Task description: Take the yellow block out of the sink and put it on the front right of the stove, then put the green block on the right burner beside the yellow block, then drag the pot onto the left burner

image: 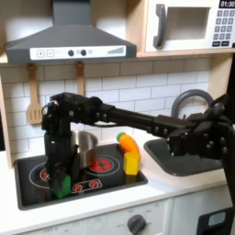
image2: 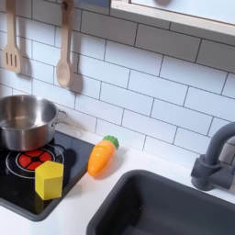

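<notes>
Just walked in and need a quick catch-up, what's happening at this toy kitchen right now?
The robot arm reaches across the stove, its tool low over the green block near the front of the left burner. The yellow block stands at the stove's right edge, beside the orange carrot toy. The pot sits at the back.

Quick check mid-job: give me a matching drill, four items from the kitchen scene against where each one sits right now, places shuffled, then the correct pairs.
Things:
1. yellow block
2. green block
3. pot
4. carrot toy

Places:
A. at the stove's front, under the hand
B. on the counter just off the stove's edge, near the sink
C. at the back of the stove
D. at the stove's front corner nearest the sink

Pairs: 1-D, 2-A, 3-C, 4-B
</notes>
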You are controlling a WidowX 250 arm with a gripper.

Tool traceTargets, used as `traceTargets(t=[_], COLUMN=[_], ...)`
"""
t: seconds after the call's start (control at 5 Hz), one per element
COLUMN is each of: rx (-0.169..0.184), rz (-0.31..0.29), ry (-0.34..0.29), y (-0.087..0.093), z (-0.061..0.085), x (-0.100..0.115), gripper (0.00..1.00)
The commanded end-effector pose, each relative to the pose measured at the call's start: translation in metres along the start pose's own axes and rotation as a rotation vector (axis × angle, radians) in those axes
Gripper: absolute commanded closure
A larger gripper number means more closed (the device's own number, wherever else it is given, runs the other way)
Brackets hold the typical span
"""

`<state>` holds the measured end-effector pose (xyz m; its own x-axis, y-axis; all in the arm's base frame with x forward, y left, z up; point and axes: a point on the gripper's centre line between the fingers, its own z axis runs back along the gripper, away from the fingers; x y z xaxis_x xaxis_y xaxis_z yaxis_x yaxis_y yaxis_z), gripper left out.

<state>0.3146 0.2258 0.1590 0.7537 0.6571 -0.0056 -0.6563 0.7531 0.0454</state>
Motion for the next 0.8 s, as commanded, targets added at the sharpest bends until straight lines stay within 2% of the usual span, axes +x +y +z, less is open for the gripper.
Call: traceTargets(t=[0.0, 0.2, 0.4, 0.6], rx=[0.004, 0.008, -0.009, -0.002], rz=[0.013, 0.013, 0.015, 0.019], ry=[0.018, 0.006, -0.012, -0.013], y=[0.0001, 0.0015, 0.0023, 0.0017], z=[-0.0060, -0.0036, -0.0029, -0.0048], x=[0.0024, 0.0028, 0.0035, 0.0057], gripper=[0.00, 0.01, 1.00, 1.00])
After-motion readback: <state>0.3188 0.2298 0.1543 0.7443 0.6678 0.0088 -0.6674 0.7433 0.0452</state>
